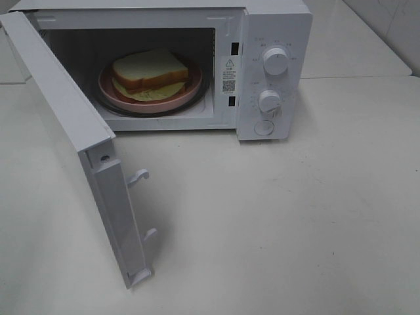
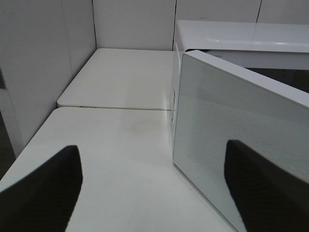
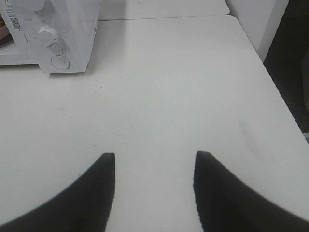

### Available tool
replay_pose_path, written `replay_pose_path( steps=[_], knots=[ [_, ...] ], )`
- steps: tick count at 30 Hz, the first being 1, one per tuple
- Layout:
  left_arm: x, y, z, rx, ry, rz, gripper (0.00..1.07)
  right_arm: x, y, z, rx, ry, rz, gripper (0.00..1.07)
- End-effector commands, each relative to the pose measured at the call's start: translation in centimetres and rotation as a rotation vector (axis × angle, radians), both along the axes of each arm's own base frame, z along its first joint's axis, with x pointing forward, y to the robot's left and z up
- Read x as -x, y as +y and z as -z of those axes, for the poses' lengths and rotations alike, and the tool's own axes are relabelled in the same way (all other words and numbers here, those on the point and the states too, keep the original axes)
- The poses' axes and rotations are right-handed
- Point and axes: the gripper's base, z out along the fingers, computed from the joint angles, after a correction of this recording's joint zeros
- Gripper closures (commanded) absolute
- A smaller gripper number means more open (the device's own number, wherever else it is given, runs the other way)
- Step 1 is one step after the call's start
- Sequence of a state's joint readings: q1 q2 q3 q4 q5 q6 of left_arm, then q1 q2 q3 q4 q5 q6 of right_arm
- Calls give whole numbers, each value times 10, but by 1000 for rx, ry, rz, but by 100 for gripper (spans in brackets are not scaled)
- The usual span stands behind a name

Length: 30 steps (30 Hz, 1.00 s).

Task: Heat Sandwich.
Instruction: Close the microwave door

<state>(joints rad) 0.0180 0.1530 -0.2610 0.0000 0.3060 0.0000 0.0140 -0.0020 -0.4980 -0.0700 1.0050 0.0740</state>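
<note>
Located sandwich point(image 1: 152, 71) on pink plate point(image 1: 108, 90) inside microwave point(image 1: 282, 39) cavity, approx centred, well clear of opening. Found door point(image 1: 59, 105) swung wide open on left side, latch hooks point(image 1: 141, 176) exposed at free edge. Judged step in hand as shutting door, ahead of any dial setting. Noted left pincer point(image 2: 152, 147) spread to full width, holding nothing, facing outer panel of door w/ one finger in front of it; unable to confirm contact. Noted right pincer point(image 3: 154, 154) part-open, empty, hovering over bare table point(image 3: 169, 87), well apart from lower knob point(image 3: 48, 35). Saw neither pincer from overhead cam. Recommend pushing w/ left on outer panel near free edge, not near hinge, for best leverage. Follow door's arc, avoid straight shove, else risk shifting whole unit on table. Keep pressure until hooks seat in slots point(image 1: 233, 49). Hold right pincer clear of front until door shut
</note>
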Motion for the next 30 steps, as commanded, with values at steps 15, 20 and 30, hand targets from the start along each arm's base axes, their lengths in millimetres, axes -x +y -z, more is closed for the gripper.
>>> replay_pose_path(
  steps=[15, 20, 30],
  knots=[
    [-81, -20, 14, 2, 80, 155, 93, 4, 0, 0, 12, -35, -1, 57],
    [-102, -24, 21, -3, 49, 157, 107, 4, 0, 0, 12, -35, -1, 57],
    [-136, -39, 43, -48, -4, 284, 107, 4, 0, 0, 12, -35, -1, 57]
  ],
)
